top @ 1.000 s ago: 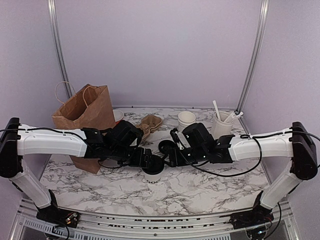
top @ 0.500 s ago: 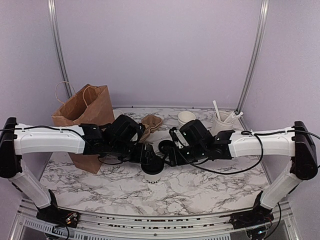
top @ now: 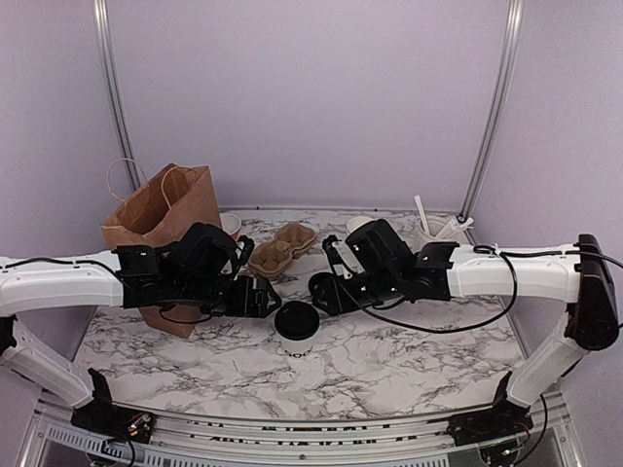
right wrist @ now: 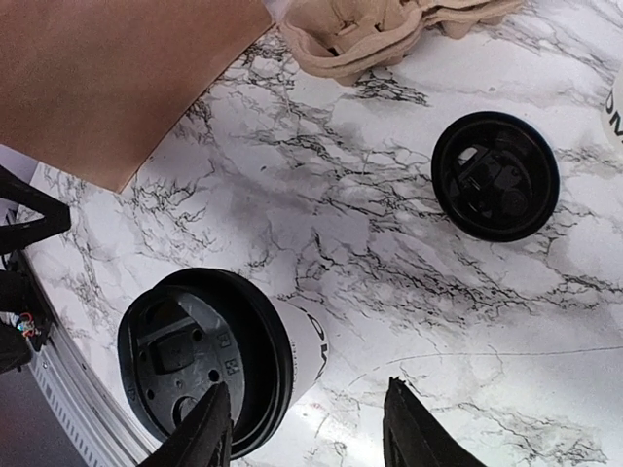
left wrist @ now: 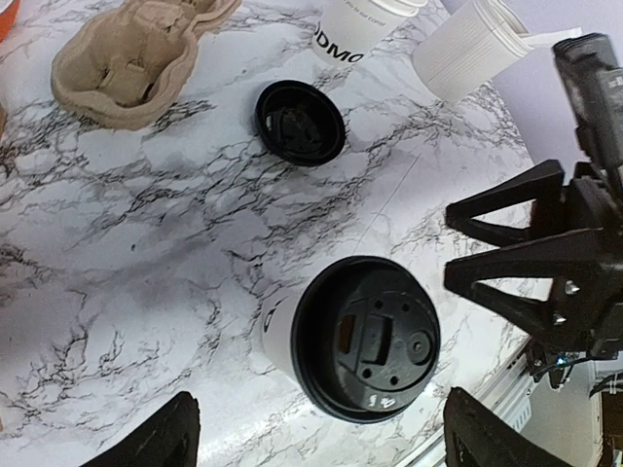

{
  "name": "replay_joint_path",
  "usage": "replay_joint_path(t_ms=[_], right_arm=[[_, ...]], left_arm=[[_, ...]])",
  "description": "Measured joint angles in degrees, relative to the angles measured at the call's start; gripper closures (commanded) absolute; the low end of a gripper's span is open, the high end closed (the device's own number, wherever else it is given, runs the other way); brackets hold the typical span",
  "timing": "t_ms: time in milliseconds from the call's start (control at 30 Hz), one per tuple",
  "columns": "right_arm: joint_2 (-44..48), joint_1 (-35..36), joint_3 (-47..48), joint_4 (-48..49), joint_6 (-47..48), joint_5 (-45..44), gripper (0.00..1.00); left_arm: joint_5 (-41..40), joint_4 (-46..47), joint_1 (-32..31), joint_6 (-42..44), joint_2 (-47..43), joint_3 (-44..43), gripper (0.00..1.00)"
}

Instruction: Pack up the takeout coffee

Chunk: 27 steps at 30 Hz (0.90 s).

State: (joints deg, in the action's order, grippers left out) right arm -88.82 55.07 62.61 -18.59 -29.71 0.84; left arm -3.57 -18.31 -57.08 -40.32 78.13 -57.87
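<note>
Your left hand (left wrist: 321, 443) has drawn back toward the left since a second ago; it was down over the takeout coffee (top: 296, 329) and is now just beside it, off the cup. The cup has not moved and its black lid is on. Your right hand (right wrist: 304, 428) has shifted slightly away from the cup toward the back.

The marble-patterned table (top: 409, 360) sits between plain lilac walls (top: 311, 97). The takeout coffee stands upright near the middle of the table, toward the near side. Behind it, a loose black lid (left wrist: 300, 122) lies flat on the table. Further back are a brown pulp cup carrier (top: 282, 248), a second white cup (top: 362, 226) and a cup of white utensils (top: 433, 238). A brown paper bag (top: 161, 219) stands at the back left.

Both arms reach inward, low over the table, with the coffee between the two hands. Your left hand's fingers are spread wide and hold nothing. Your right hand's fingers are also apart and hold nothing, pointing toward the cup from its right.
</note>
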Motion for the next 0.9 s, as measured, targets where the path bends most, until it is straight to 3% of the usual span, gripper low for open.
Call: replay_joint_path(t_ms=[267,900], right_arm=[[-1.20,1.62,3.41,-2.08,4.11,-0.11,0.49],[-4.28,2.56,3.91,-3.02,5.31,-0.13,0.49]], left_arm=[[0.90,0.31,0.17,-3.15,-0.98,7.45,0.14],[3.26,4.46,0.20,-3.63,3.72,7.17,0.14]])
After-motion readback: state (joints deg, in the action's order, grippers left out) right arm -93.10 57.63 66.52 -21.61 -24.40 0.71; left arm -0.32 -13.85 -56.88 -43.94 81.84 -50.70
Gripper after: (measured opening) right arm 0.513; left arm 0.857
